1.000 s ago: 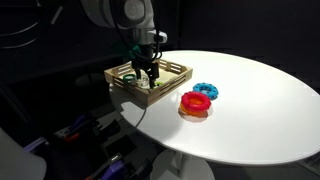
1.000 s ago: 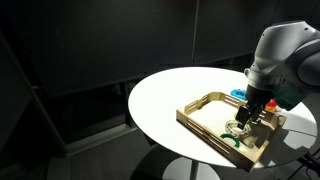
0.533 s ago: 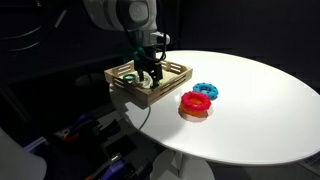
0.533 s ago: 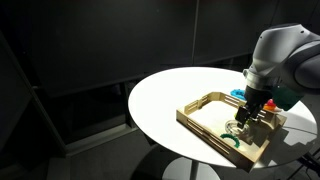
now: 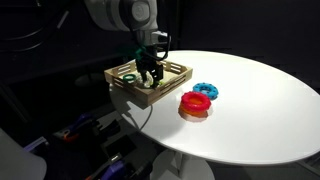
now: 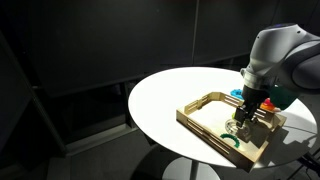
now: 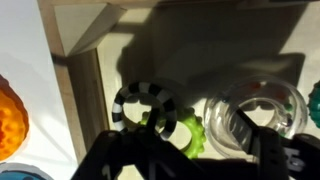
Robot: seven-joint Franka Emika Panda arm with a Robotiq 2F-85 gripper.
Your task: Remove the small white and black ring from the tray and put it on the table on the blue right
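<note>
Wooden tray (image 5: 128,88), claw (image 5: 149,78) lowered slightly

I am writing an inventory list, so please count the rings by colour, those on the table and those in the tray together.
Black-and-white ring: 1
Green rings: 2
Clear ring: 1
Red ring: 1
Orange ring: 1
Blue ring: 1
Total: 7 rings

One tray (image 7: 80,25) below me, four rings in it: striped ring (image 7: 148,100), two green rings (image 7: 192,130), clear ring (image 7: 255,115). Outside, I count three more: blue ring (image 5: 206,91), red ring (image 5: 196,103), orange ring.
</note>
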